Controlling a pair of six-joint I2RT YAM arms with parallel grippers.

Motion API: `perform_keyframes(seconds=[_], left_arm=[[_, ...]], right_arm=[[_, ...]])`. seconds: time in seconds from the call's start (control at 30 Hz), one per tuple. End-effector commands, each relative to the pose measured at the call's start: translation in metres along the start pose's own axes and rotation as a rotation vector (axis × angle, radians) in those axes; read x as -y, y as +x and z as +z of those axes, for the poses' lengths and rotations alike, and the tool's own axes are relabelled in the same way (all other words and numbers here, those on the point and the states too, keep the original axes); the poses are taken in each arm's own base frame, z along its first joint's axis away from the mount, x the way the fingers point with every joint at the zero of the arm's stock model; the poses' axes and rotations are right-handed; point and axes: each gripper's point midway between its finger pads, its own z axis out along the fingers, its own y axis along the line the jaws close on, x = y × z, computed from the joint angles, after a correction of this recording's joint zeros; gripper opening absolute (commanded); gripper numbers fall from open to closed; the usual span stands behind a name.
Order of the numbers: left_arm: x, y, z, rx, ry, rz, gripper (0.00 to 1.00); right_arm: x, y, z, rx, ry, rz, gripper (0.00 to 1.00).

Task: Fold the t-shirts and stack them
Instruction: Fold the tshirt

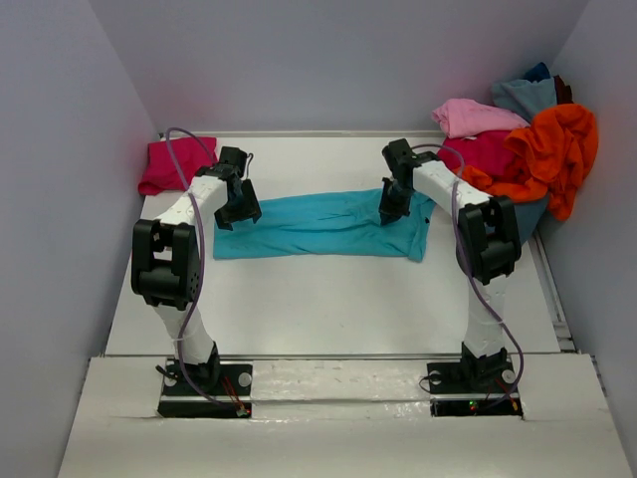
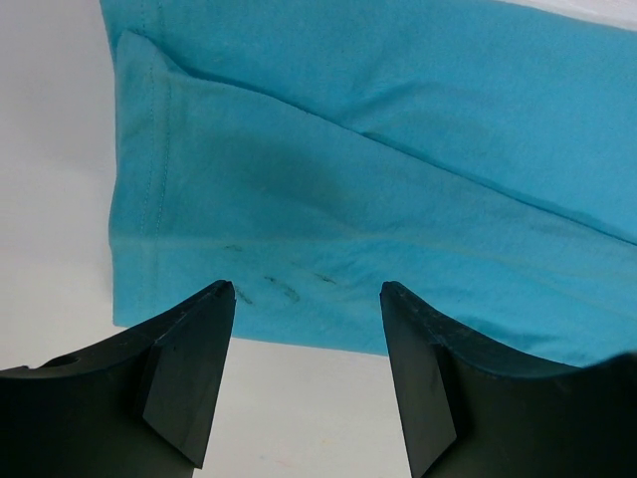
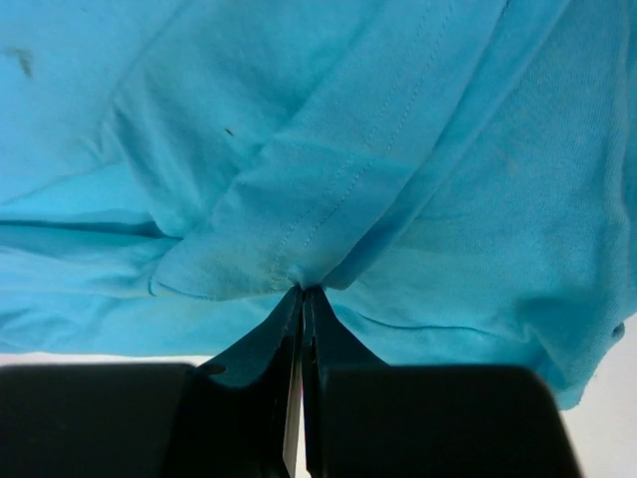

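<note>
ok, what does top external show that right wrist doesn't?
Only top external: the left end effector over the left end of the turquoise t-shirt, a magenta t-shirt at the far left, and a heap of unfolded t-shirts in the far right corner.
Only right wrist: the right end effector shut, pinching a stitched fold of the cloth.
Both: the turquoise t-shirt, with the right end effector on it.

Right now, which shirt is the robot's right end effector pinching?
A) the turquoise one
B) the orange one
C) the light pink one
A: the right end effector is shut on a fold of the turquoise shirt; the orange shirt lies off to the side.
</note>
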Motion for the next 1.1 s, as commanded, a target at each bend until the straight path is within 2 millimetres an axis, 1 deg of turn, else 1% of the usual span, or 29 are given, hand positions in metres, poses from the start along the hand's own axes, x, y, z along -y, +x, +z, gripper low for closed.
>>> perform_keyframes(seconds=[0.0, 0.13, 0.17, 0.23, 0.27, 0.33, 0.37, 0.47, 0.5, 0.57, 0.6, 0.63, 0.67, 0.73, 0.83, 0.93, 0.97, 1.03, 1.07], left_arm=[[0.001, 0.000, -0.002, 0.003, 0.003, 0.022, 0.72], [0.001, 0.001, -0.001, -0.001, 0.004, 0.023, 0.71], [0.002, 0.000, -0.001, 0.000, 0.005, 0.023, 0.71], [0.001, 0.001, 0.000, -0.003, 0.003, 0.023, 0.71], [0.001, 0.001, -0.001, -0.001, 0.003, 0.023, 0.71], [0.001, 0.001, 0.000, -0.003, 0.003, 0.023, 0.71], [0.001, 0.001, -0.001, -0.001, 0.003, 0.024, 0.71], [0.001, 0.002, 0.000, -0.007, 0.001, 0.025, 0.71], [0.001, 0.002, 0.000, -0.007, 0.001, 0.027, 0.71], [0.001, 0.001, 0.001, -0.007, 0.003, 0.027, 0.71], [0.001, 0.002, 0.001, -0.009, 0.002, 0.027, 0.71], [0.001, 0.002, 0.001, -0.010, 0.001, 0.029, 0.71], [0.001, 0.001, 0.000, -0.008, 0.003, 0.028, 0.71], [0.001, 0.002, 0.001, -0.011, 0.003, 0.029, 0.71], [0.002, 0.003, 0.001, -0.014, 0.006, 0.027, 0.71], [0.006, 0.005, 0.002, -0.020, 0.012, 0.038, 0.71], [0.006, 0.005, 0.002, -0.020, 0.014, 0.036, 0.71], [0.006, 0.006, 0.004, -0.023, 0.012, 0.038, 0.71], [0.007, 0.006, 0.004, -0.023, 0.016, 0.038, 0.71]], right_arm=[[-0.014, -0.020, -0.018, 0.064, -0.017, -0.018, 0.07], [-0.021, -0.032, -0.025, 0.086, -0.026, -0.027, 0.07], [-0.020, -0.030, -0.023, 0.077, -0.020, -0.029, 0.07], [-0.023, -0.036, -0.025, 0.087, -0.024, -0.037, 0.07], [-0.023, -0.037, -0.022, 0.081, -0.018, -0.038, 0.07], [-0.027, -0.044, -0.024, 0.092, -0.023, -0.046, 0.07], [-0.028, -0.045, -0.018, 0.085, -0.018, -0.049, 0.07], [-0.036, -0.057, -0.023, 0.108, -0.031, -0.061, 0.07], [-0.041, -0.065, -0.023, 0.122, -0.039, -0.066, 0.07], [-0.044, -0.069, -0.022, 0.121, -0.040, -0.069, 0.07], [-0.043, -0.069, -0.015, 0.104, -0.031, -0.071, 0.07], [-0.044, -0.071, -0.013, 0.103, -0.032, -0.073, 0.07], [-0.050, -0.078, -0.018, 0.123, -0.048, -0.076, 0.07], [-0.053, -0.080, -0.013, 0.115, -0.056, -0.079, 0.07], [-0.058, -0.083, -0.012, 0.119, -0.078, -0.089, 0.07], [-0.061, -0.080, -0.005, 0.106, -0.103, -0.112, 0.18], [-0.059, -0.076, -0.002, 0.097, -0.101, -0.118, 0.29], [-0.059, -0.076, 0.000, 0.100, -0.107, -0.133, 0.45], [-0.059, -0.076, -0.002, 0.104, -0.106, -0.134, 0.60]])
